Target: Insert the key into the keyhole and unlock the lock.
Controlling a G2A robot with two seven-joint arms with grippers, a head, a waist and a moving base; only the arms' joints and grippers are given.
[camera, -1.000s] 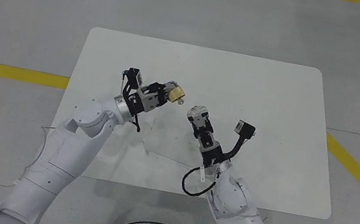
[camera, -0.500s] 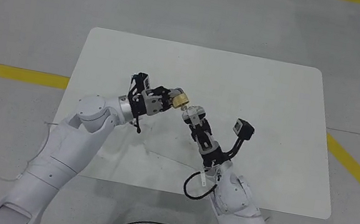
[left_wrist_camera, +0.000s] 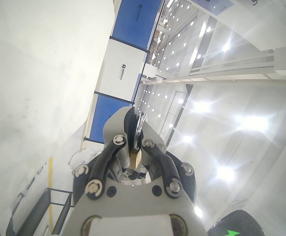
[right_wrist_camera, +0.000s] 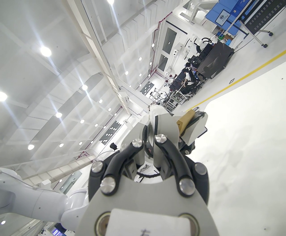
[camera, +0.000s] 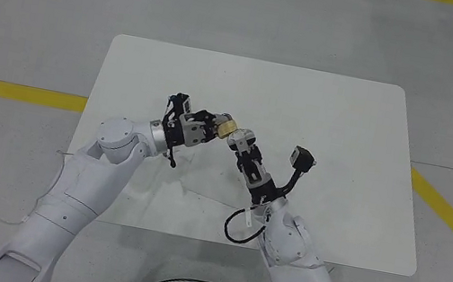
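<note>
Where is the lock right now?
In the top view the lock is clamped in the left gripper over the middle of the table, with the right gripper close beside it on its right.

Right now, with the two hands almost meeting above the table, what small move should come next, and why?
Probably ease the right hand slightly toward the lock, slowly. The left hand holds the brass lock just beside the right hand's tips; whether the key has entered is hidden.
</note>
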